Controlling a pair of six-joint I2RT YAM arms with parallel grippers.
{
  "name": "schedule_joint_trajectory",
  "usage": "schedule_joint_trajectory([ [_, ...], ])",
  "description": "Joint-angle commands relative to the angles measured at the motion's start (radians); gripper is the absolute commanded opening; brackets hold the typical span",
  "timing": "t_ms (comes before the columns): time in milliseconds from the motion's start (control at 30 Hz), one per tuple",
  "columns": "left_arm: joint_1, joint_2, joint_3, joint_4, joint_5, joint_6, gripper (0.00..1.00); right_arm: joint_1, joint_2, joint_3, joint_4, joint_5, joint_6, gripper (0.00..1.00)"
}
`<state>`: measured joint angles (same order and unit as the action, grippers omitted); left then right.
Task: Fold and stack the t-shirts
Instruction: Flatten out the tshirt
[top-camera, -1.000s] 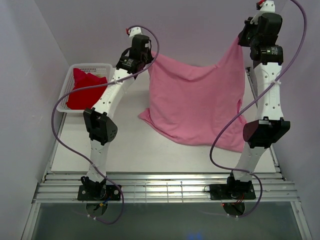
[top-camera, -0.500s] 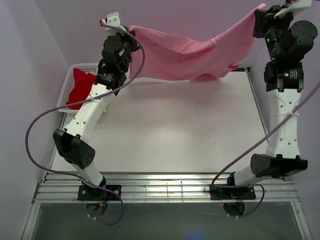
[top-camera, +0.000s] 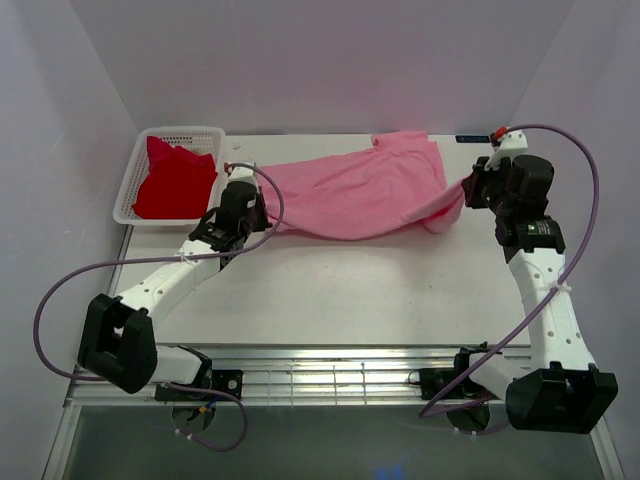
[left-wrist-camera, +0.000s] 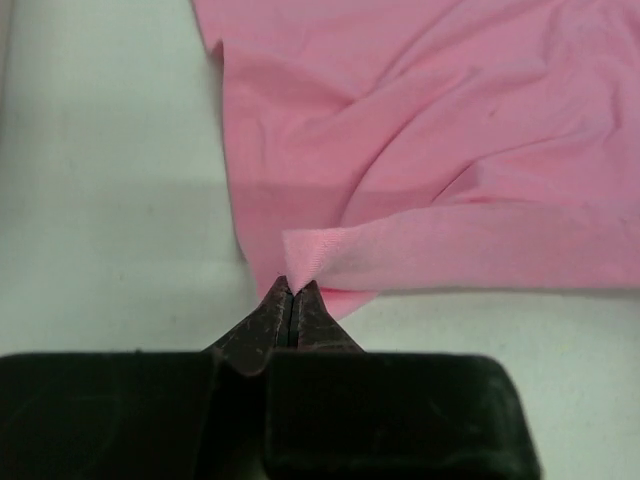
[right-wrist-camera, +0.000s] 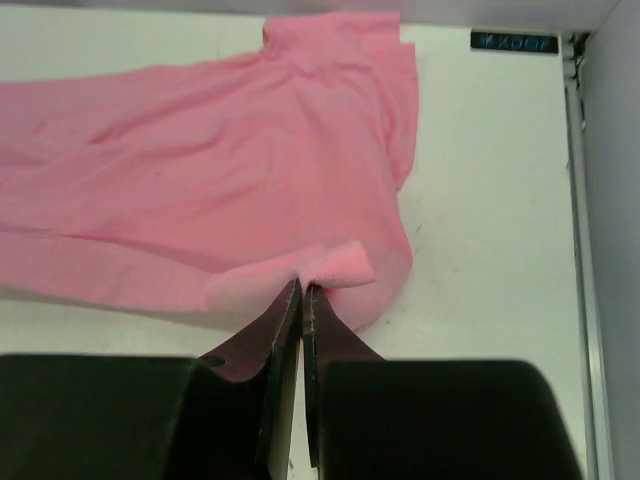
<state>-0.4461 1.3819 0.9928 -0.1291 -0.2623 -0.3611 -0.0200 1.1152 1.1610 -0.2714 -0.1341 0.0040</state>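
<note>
Currently the spreading step, by the look: pink t-shirt (top-camera: 350, 195) is lying stretched across the far side of the table (top-camera: 350, 285). Left gripper (left-wrist-camera: 291, 288) and right gripper (right-wrist-camera: 301, 288) are each pinching its near edge, jaws clamped tight. Next move is likely calling for release and smoothing. Red t-shirt (top-camera: 172, 182) is sitting in the basket (top-camera: 140, 141).

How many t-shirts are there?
2. The pink t-shirt lies across the table, pinched by the left claw and the right claw. The red t-shirt sits in the white basket; more could be hidden under it.
</note>
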Motion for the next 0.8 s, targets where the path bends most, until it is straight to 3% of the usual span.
schedule_joint_trajectory([
  [0, -0.013, -0.144, -0.086, -0.082, 0.026, -0.094, 0.0, 0.0, -0.126, -0.052, -0.06, 0.007, -0.03, 0.08],
  [167, -0.023, -0.193, -0.132, -0.251, 0.054, -0.153, 0.0, 0.002, -0.153, -0.054, -0.265, 0.057, -0.012, 0.08],
  [233, -0.025, -0.181, -0.12, -0.335, 0.073, -0.167, 0.05, 0.005, -0.164, -0.064, -0.355, 0.057, 0.02, 0.08],
  [467, -0.074, -0.152, -0.114, -0.471, 0.098, -0.239, 0.43, 0.009, -0.244, -0.156, -0.553, 0.022, 0.097, 0.08],
  [500, -0.081, -0.167, -0.115, -0.483, 0.086, -0.261, 0.47, 0.011, -0.256, -0.171, -0.571, 0.016, 0.105, 0.27],
  [533, -0.089, -0.181, -0.112, -0.498, 0.06, -0.269, 0.54, 0.011, -0.268, -0.185, -0.587, 0.011, 0.109, 0.36],
  [667, -0.12, -0.251, -0.095, -0.495, -0.041, -0.302, 0.62, 0.011, -0.344, -0.237, -0.589, -0.01, 0.139, 0.56],
  [700, -0.12, -0.257, -0.089, -0.486, -0.064, -0.305, 0.62, 0.011, -0.341, -0.239, -0.585, 0.001, 0.14, 0.61],
  [767, -0.12, -0.238, -0.069, -0.431, -0.112, -0.282, 0.55, 0.011, -0.312, -0.25, -0.568, 0.007, 0.145, 0.61],
])
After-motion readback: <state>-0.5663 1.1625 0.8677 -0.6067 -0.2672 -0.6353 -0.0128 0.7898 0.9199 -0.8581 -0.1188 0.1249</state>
